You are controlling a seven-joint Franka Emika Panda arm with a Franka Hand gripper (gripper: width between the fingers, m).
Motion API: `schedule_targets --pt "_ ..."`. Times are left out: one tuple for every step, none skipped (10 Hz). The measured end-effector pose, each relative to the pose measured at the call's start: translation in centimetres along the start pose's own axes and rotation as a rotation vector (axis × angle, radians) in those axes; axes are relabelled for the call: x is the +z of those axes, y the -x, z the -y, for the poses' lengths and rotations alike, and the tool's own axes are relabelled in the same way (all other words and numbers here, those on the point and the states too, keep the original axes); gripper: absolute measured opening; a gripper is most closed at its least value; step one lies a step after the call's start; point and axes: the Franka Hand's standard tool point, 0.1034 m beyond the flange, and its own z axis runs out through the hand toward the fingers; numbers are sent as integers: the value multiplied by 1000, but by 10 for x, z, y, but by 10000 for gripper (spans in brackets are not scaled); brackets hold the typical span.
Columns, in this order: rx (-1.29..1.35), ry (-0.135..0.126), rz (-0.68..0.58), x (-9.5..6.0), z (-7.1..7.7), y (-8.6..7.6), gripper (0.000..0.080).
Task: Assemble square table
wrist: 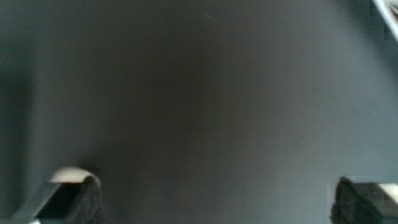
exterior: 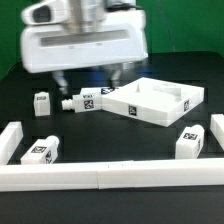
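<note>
Near edge of the black work surface [exterior: 110, 140]: low white wall [exterior: 100, 176] runs along it and turns up both sides.

Just behind the wall, front-left leg [exterior: 40, 151] sits near the near-left corner and front-right leg [exterior: 190, 141] near the near-right corner. Both are well apart from the arm.

Mid-surface, toward the exterior view's left: leg [exterior: 42, 103], small and alone, lying end-on to the camera. Just beside it, toward the right, is the crosswise leg [exterior: 82, 100], on its side. Its long axis runs roughly left to right in the exterior view, and its right end is close to the slab's near-left corner. Touching or a hair apart: cannot tell.

Slab [exterior: 150, 112]: rim up, set at an angle, on the right half of the surface, with no leg fitted that I can see.

Farthest: gripper [exterior: 88, 76] hangs over the crosswise leg, slightly behind it. Jaws are spread wide and hold nothing. In the wrist view the fingertips [wrist: 71, 195] stand at opposite sides, with only bare dark surface between them.

Key relation: the crosswise leg is below the jaws and a little toward the near edge, not between the fingers. Its long axis looks about parallel to the line joining the fingers. Judgement: a grasp across its short width would need a wrist turn, then a forward shift and descent. Risk: nudging the slab.
</note>
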Motion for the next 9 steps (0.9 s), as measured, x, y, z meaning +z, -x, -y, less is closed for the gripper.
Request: schedule_targets --pt "-5 -5 1 1 -6 4 648" --pt "-4 -5 2 2 -7 5 648" --pt "-8 -5 2 2 -5 4 648" --pt "-7 -6 2 2 -6 5 648" --pt "-4 -6 2 2 -3 3 648" --pt "157 -13 10 2 13 -11 648" --pt "297 -13 -6 0 40 -42 648" --pt "420 -10 -23 5 64 -68 648" --pt "496 -6 -37 7 74 -76 648"
